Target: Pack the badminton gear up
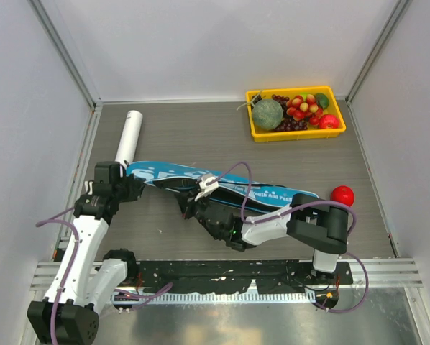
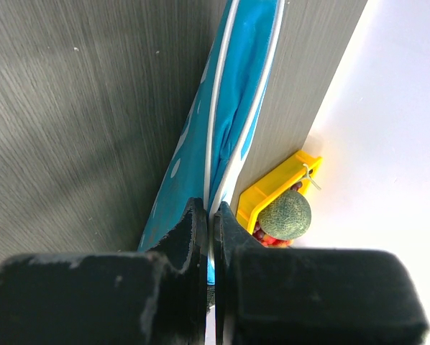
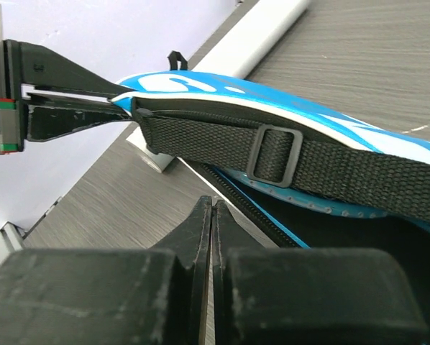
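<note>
Nearest, at six o'clock in the overhead view: both arm bases, with the left arm (image 1: 78,244) reaching up toward nine and the right arm (image 1: 272,230) folding across toward the centre.

Left gripper (image 2: 210,215) pinched tight on the white piping of the blue bag (image 1: 272,192) at its nine o'clock tip, jaws together with only that thin edge between them. Right gripper (image 3: 211,208) closed as well, fingertips pressed together right at the black zipper (image 3: 254,215) along the bag's near edge, just under the webbing strap (image 3: 344,165). Cannot tell whether clamped on a zipper pull or on nothing at all.

Bag tilted up across the middle of the table (image 1: 200,136), running from nine o'clock to about three. No rackets or shuttlecocks in sight; probably inside already, judging by the task. Step in hand, at a guess: working the zipper with the bag's end anchored.

To do it well:
- Hold the left clamp firm and pull lightly toward nine to tension the fabric.
- Draw the right gripper along the zipper track, never across it, and stay low.
- Steer clear of the strap.
- Confirm a real hold on the pull before travelling, and re-pinch after any slip.

Farther out:
- Red fruit (image 1: 342,195) at three o'clock, just off the bag's tip.
- White tube (image 1: 129,136) at ten o'clock, near the bag's other end and not yet packed.
- Yellow tray (image 1: 294,136) at one o'clock, to be left alone.
</note>
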You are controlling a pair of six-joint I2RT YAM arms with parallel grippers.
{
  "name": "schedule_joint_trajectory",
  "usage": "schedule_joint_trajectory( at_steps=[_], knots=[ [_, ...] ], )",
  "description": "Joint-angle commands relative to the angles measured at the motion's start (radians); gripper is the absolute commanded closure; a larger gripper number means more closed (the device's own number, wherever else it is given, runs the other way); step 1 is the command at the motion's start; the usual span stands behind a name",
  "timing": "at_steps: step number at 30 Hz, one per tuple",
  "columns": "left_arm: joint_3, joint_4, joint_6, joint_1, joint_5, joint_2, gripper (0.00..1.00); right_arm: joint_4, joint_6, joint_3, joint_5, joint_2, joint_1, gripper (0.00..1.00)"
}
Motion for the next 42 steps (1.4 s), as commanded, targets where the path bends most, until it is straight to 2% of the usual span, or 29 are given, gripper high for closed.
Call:
schedule_joint_trajectory(
  at_steps=[1,9,12,14,17,20,22,28,30,32,34,37,42],
  knots=[
    [0.039,0.031,-0.020,0.007,-0.032,-0.009,1.00,0.032,-0.038,0.069,-0.090,-0.039,-0.005,0.91],
    [0.042,-0.011,-0.054,0.006,0.026,0.011,1.00,-0.018,0.028,0.192,-0.147,0.051,-0.026,0.70],
    [0.044,-0.014,-0.056,0.006,0.034,0.008,1.00,-0.049,0.036,0.220,-0.147,0.070,-0.038,0.70],
    [0.042,-0.011,-0.056,0.006,0.037,0.010,1.00,-0.053,0.041,0.231,-0.151,0.080,-0.043,0.74],
    [0.041,-0.015,-0.053,0.006,0.040,0.011,1.00,-0.065,0.045,0.254,-0.173,0.088,-0.052,0.72],
    [0.028,-0.012,-0.052,0.007,0.034,0.008,1.00,-0.073,0.021,0.271,-0.173,0.071,-0.052,0.58],
    [0.015,-0.008,-0.052,0.006,0.032,0.008,1.00,-0.082,-0.008,0.293,-0.180,0.062,-0.055,0.54],
    [-0.013,0.034,-0.071,0.004,0.037,-0.017,1.00,-0.203,-0.048,0.381,-0.240,0.066,-0.084,0.54],
    [0.022,-0.020,-0.049,0.006,0.023,-0.006,1.00,-0.213,-0.054,0.373,-0.258,0.067,-0.087,0.59],
    [0.018,-0.009,-0.048,0.004,0.026,-0.006,1.00,-0.213,-0.053,0.366,-0.256,0.070,-0.089,0.66],
    [-0.004,0.018,-0.060,0.004,0.043,-0.012,1.00,-0.259,-0.033,0.378,-0.240,0.076,-0.090,0.68],
    [-0.005,0.017,-0.060,0.006,0.054,-0.006,1.00,-0.308,-0.016,0.384,-0.263,0.082,-0.095,0.68],
    [-0.001,0.008,-0.065,0.006,0.043,-0.017,1.00,-0.335,-0.016,0.346,-0.309,0.031,-0.095,0.60]
  ],
)
